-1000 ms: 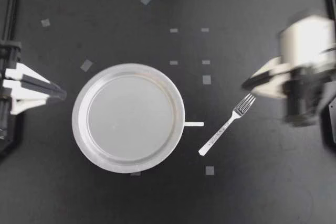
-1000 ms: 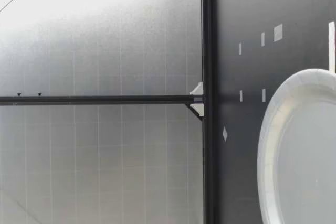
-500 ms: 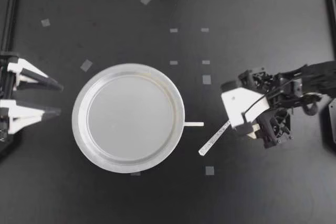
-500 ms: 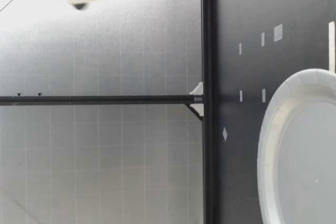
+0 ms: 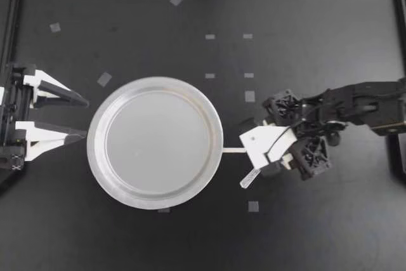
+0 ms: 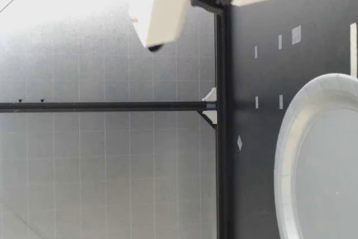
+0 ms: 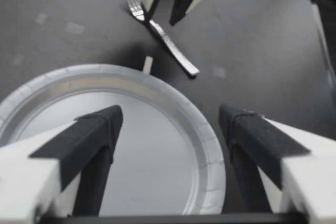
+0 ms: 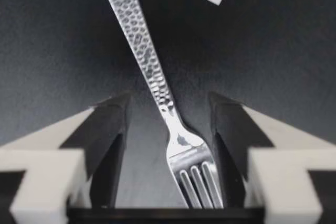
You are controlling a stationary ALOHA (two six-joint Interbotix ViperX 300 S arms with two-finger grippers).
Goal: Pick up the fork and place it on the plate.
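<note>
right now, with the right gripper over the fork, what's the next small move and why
Probably close my right gripper on the fork. The right wrist view shows the fork's neck lying between the open fingers, with a gap on each side, and the fork resting on the table. Lifting before closing would likely leave it behind.

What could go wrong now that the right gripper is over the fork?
The fork lies flat and slanted between the open fingers of my right gripper, so closing may twist it or slip off. The grip sits near the tines, so the long handle could droop and catch the plate rim.
</note>
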